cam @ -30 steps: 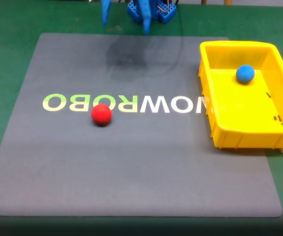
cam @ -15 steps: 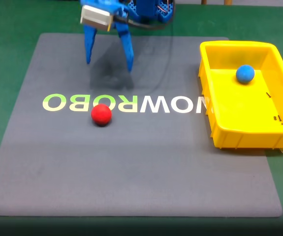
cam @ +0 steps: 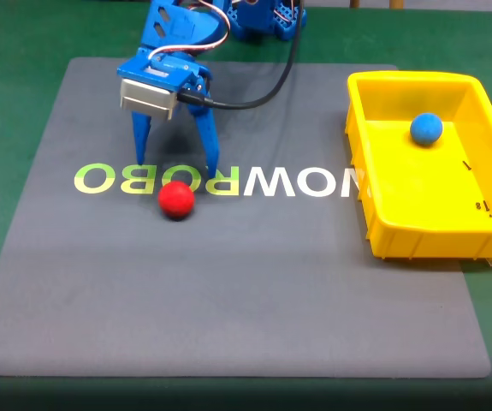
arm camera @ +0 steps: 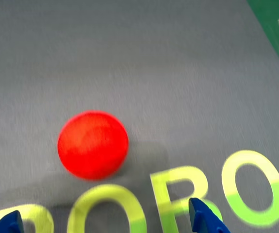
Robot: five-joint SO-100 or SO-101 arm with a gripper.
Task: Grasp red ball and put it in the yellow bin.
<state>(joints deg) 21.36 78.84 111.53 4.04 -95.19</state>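
Observation:
The red ball (cam: pixel 176 199) rests on the grey mat, just in front of the printed lettering; the wrist view shows the red ball (arm camera: pixel 92 144) large and just ahead of the fingertips. My blue gripper (cam: pixel 175 164) hangs open just behind the ball, its two fingers spread wide and pointing down, nothing between them. In the wrist view the gripper (arm camera: pixel 107 223) shows as two blue tips at the bottom edge. The yellow bin (cam: pixel 374 205) stands at the right edge of the mat.
A blue ball (cam: pixel 426 128) lies inside the bin near its far wall. The grey mat (cam: pixel 228 291) lies on a green table (cam: pixel 6 103). A black cable (cam: pixel 267 86) runs from the gripper back to the arm base.
The gripper has come down and forward from the back of the mat toward the red ball, staying open. The balls and the bin have not moved.

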